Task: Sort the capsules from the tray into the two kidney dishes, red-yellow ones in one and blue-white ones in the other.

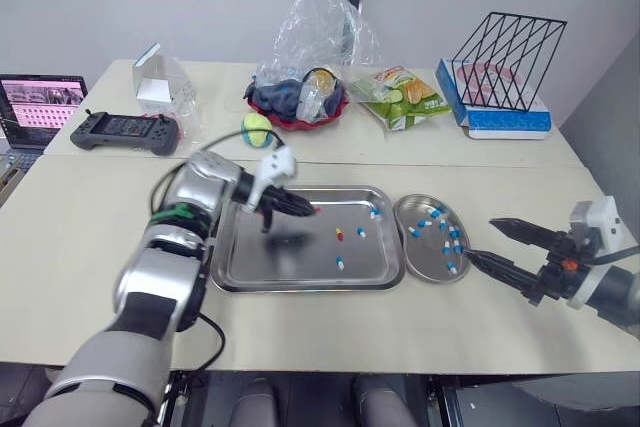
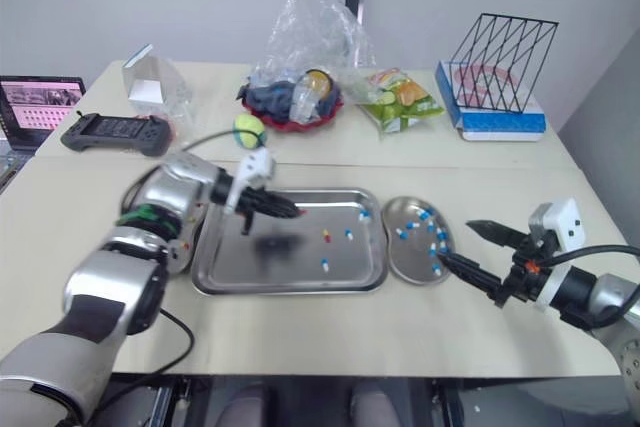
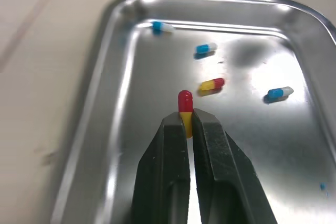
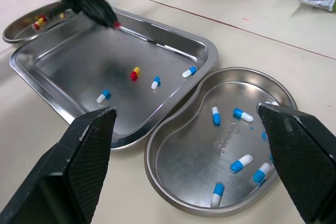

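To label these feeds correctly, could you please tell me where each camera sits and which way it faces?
Left and right eye views: on the head, looking down over the table; both arms show.
Left wrist view: on the left wrist, looking along the left gripper, shut on a red-yellow capsule over the tray.
Right wrist view: on the right wrist, facing the blue-white kidney dish, framed by the open right gripper.
Shared: both wrist views show the tray's loose red-yellow capsule.
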Controlling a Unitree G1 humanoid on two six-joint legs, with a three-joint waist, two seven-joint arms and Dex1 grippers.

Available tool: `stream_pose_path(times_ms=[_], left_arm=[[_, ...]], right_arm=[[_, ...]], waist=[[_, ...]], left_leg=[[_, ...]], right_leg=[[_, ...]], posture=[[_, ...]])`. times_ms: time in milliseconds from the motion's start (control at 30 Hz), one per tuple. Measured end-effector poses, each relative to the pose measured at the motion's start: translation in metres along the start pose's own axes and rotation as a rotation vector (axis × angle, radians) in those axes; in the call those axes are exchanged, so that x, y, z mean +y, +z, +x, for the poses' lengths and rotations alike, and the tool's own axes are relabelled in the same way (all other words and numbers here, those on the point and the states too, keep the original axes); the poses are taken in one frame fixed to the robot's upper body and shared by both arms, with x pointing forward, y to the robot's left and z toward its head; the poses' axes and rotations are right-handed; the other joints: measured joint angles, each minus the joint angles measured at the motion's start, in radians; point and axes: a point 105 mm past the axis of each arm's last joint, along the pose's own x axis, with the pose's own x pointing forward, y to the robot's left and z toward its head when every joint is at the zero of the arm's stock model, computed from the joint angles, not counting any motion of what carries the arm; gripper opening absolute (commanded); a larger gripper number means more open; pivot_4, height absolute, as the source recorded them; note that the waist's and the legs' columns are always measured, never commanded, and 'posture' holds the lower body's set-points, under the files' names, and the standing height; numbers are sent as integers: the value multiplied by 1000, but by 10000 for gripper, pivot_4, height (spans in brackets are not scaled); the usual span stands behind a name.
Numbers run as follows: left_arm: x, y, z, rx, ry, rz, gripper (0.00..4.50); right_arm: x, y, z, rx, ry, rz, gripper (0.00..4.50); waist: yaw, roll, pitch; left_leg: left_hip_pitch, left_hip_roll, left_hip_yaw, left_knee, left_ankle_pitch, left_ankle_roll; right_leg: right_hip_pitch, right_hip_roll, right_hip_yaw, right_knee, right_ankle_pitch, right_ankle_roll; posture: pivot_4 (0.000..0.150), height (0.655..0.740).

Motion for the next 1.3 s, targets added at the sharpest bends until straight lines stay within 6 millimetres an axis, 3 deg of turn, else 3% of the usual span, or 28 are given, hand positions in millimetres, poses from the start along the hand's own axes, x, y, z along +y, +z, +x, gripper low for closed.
stream_pose_path(times_ms=[67,167,233,400,467,600,867,1100,1300], left_arm=[[2,-1,-23,4,48,0,128],[-5,-27,-70,70,147,-68,128],[-13,-40,-89,99,189,-117,128],[-26,-43,-100,108,231,-144,128],[-38,-57,-111,119,287,-202,128],[-54,-79,-106,158,320,-299,128],[-59,-82,-126,199,412,-319,128],[-65,-92,-124,208,439,-362,128],[-64,-89,-125,204,445,-361,20756]], right_arm=[[1,2,6,2,31,-5,45000],[-3,4,11,5,59,-3,45000],[-6,3,12,10,67,7,45000],[-4,6,21,8,118,4,45000],[-7,8,27,5,140,-3,45000],[-9,5,33,23,161,3,45000],[-7,4,33,35,181,1,45000],[-8,4,33,39,181,-3,45000],[-10,6,33,32,187,-1,45000]], waist=[[0,0,0],[-16,1,0],[-18,1,0],[9,2,1],[4,3,0],[10,4,1],[9,5,1],[9,5,1],[8,5,1]], left_leg=[[0,0,0,1,0,0],[1,1,0,0,0,1],[0,1,0,0,0,1],[-5,1,-3,10,-1,2],[-4,1,-3,9,-2,3],[-6,2,-6,10,-2,4],[-6,2,-6,10,-2,4],[-6,2,-7,10,-2,4],[-6,2,-7,10,-2,4]], right_leg=[[0,0,0,0,0,0],[-1,0,-1,2,-1,-1],[-1,0,-2,2,-1,-1],[0,-2,-8,3,-1,-1],[-1,-2,-8,4,-2,-1],[-1,-1,-11,4,-2,-2],[-1,-2,-11,4,-2,-2],[-1,-2,-12,4,-2,-2],[-1,-2,-12,4,-2,-2]], posture=[[1500,7174],[1500,7174],[1500,7174],[1500,7174],[1500,7174],[1500,7174],[1500,7174],[1500,7174],[1500,7174]])
